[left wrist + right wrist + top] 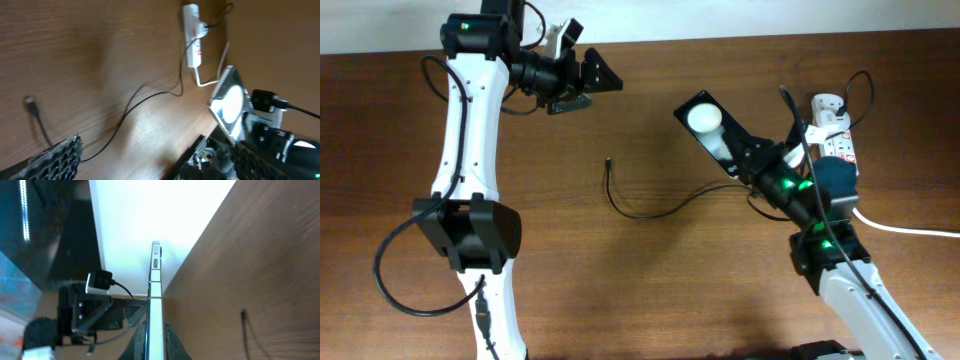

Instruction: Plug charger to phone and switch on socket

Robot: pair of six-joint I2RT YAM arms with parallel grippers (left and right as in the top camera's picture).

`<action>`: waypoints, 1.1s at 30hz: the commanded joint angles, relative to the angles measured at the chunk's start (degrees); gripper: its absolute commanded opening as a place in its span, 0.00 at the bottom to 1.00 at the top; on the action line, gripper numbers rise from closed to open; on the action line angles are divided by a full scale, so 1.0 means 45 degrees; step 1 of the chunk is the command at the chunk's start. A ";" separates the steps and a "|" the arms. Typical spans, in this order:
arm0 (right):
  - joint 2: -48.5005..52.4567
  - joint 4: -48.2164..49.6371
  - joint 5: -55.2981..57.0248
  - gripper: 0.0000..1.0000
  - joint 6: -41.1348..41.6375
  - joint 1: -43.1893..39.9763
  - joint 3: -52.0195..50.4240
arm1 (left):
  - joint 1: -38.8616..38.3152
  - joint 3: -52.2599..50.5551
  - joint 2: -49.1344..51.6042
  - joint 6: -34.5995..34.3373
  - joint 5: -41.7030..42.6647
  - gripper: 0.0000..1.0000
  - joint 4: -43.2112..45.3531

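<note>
The near half of the desk [670,300] is open wood; the charger [650,212] loops across the middle, its plug tip [608,160] lying free; my left fingers [60,160] hang spread near the far edge, nothing between them and that tip; the phone [705,118], clamped in my right fingers [136,342], blocks the way to the socket [832,125] by the far right corner.

Your overhead camera looks straight down on the table [650,290]. Your left wrist camera faces across it toward the distant power strip [192,57]. Your right wrist camera sights close along the phone [156,295] edge. All three share the charger plug tip [608,160].
</note>
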 commanded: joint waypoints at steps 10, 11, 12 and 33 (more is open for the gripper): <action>0.1700 0.2550 0.6693 0.04 0.2628 0.3070 0.2108 | -0.0005 0.0233 -0.0053 -0.1103 0.5197 0.99 0.2103; 0.2001 0.2545 0.6645 0.04 0.2623 0.3181 0.2569 | -0.0005 0.0233 -0.0053 -0.1370 0.5202 1.00 0.2229; 0.2293 0.2540 0.6596 0.04 0.2623 0.3288 0.2997 | -0.0005 0.0233 -0.0053 -0.1676 0.5202 1.00 0.2351; 0.5100 0.1778 0.6849 0.04 0.2633 0.5221 0.6965 | -0.0957 0.0233 -0.0053 -0.9554 0.3803 0.73 0.8568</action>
